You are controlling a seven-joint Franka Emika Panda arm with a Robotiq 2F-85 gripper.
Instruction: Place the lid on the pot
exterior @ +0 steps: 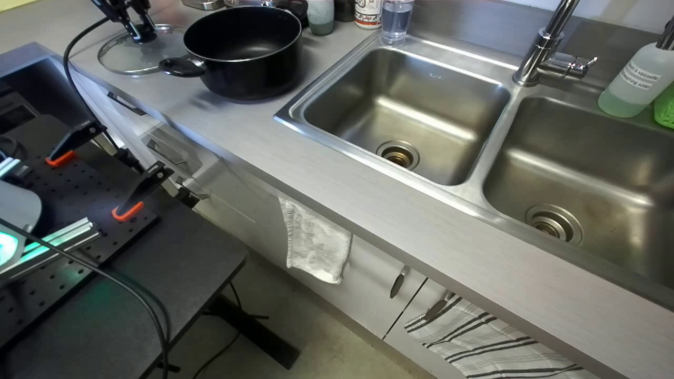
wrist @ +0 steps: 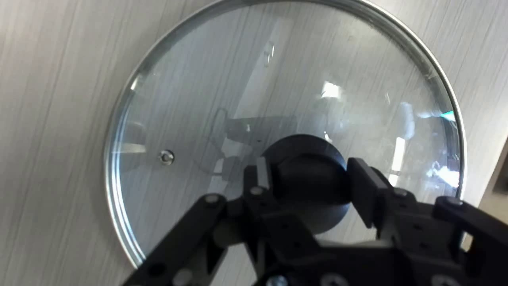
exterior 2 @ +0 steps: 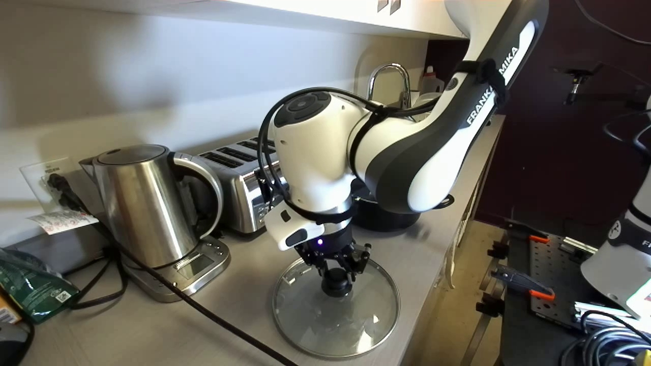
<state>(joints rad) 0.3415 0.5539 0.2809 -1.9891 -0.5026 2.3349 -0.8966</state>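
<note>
The clear glass lid (exterior: 117,57) with its thin metal rim lies level at the counter; it also shows in an exterior view (exterior 2: 305,312) and fills much of the wrist view (wrist: 190,95). Its rim touches the counter. My gripper (exterior 2: 339,272) points down over the lid's centre. In the wrist view its fingers (wrist: 305,178) press on both sides of the black knob (wrist: 303,145). The black pot (exterior: 250,76) stands uncovered beside the lid, one handle reaching to the lid's rim. In an exterior view the pot (exterior 2: 385,218) is partly hidden behind the arm.
A steel kettle (exterior 2: 145,213) and a toaster (exterior 2: 244,190) stand along the wall. A black cord (exterior 2: 218,317) crosses the counter near the lid. The steel sink (exterior: 337,137) lies beyond the pot. The counter's front edge (exterior: 210,142) runs close to lid and pot.
</note>
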